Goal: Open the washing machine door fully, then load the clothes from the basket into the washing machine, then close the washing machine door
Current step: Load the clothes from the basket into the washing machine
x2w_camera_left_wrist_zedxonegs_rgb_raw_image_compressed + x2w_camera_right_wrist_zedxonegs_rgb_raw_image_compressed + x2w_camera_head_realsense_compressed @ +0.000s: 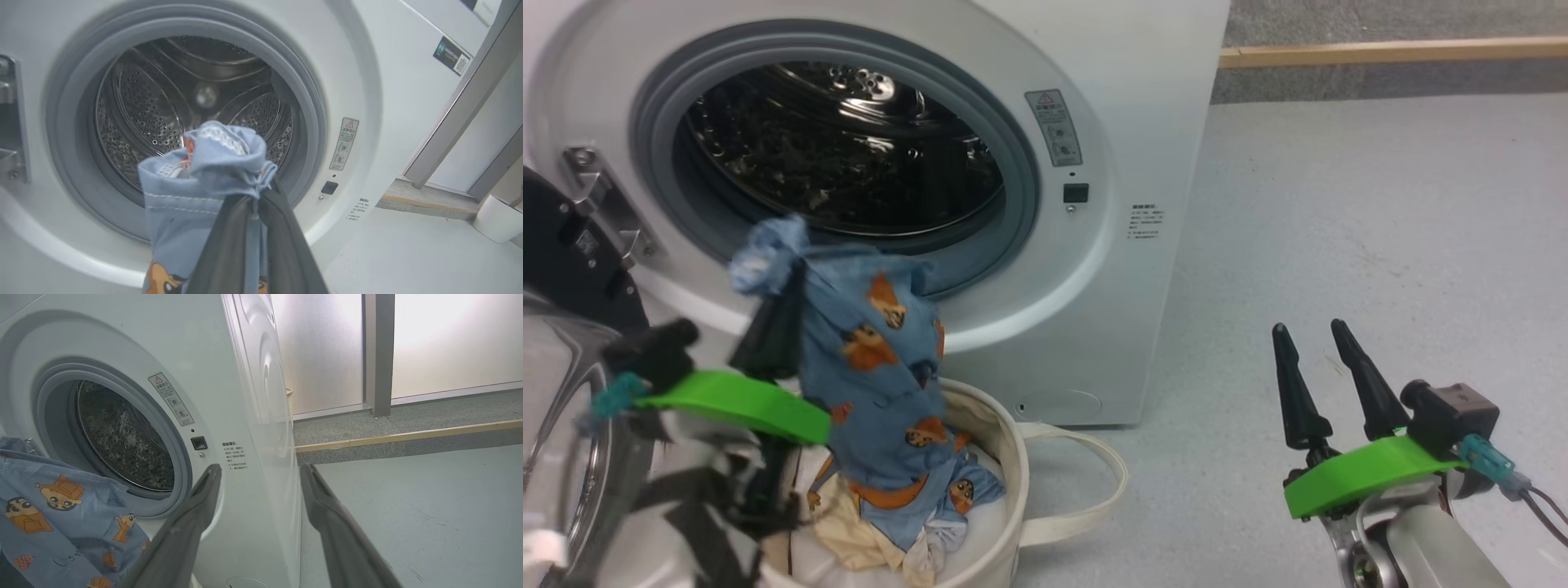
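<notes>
A soft light blue garment with orange cartoon prints (874, 351) is held up at the left centre of the head view, its top bunched just before the lower lip of the opening. Its tail is draped down into the round cream canvas basket (1006, 425) at the bottom centre. More cream and blue clothes (907, 531) are seen lying in that basket. The garment is pinched near its top by the left gripper (251, 200), whose two long dark fingers are pressed together on the cloth.

Behind it, the white front-loading washing machine (1111, 310) is seen with its grey rubber gasket (1023, 188) and perforated steel drum (841, 147) exposed. No clothes can be made out inside the drum. The large black-rimmed door with its clear glass bowl (560, 392) is swung out at the lower left edge.

The loading step is judged to be in hand, with the opening step done. The next move is judged to call for the garment to be raised enough for its tail to be cleared from the basket, carried past the gasket lip into the drum, and only then let go.

The right gripper (1308, 328) is held at the lower right over the grey floor (1380, 204), its fingers spread and nothing between them.
</notes>
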Robot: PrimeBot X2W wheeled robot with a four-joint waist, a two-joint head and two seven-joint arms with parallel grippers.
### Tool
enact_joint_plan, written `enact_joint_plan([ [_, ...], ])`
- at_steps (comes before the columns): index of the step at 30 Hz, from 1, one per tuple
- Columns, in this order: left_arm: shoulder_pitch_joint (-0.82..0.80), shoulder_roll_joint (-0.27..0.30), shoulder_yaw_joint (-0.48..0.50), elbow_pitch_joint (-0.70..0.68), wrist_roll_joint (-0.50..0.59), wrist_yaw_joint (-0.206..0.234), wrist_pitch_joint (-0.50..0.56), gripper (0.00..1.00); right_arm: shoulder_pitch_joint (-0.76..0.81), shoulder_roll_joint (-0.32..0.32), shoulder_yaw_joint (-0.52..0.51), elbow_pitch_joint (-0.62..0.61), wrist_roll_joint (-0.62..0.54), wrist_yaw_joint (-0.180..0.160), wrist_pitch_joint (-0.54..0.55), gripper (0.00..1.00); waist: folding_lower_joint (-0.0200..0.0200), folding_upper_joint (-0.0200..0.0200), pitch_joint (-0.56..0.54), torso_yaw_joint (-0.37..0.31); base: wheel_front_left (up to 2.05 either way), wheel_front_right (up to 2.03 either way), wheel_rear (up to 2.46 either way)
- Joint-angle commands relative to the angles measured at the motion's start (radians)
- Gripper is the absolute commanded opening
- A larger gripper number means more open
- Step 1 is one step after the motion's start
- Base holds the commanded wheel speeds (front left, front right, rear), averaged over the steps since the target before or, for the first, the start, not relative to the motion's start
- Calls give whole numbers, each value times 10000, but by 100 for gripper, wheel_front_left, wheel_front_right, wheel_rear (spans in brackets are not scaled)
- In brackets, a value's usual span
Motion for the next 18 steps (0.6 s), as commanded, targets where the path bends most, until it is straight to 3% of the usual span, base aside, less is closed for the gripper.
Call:
enact_joint_plan([
  [1,-679,575,425,-667,-81,-10,141,0,-167,-97,157,-364,65,4,-122,100,2,-1,25,-1,0,0,0],
  [10,-1572,1358,941,-2118,-330,307,910,0,-338,57,12,-497,-23,4,-122,100,2,-1,511,-371,0,0,0],
  [18,-2389,1356,1047,-1670,-353,351,564,0,-562,105,19,-605,-150,4,-122,100,2,-1,1028,-670,0,0,0],
])
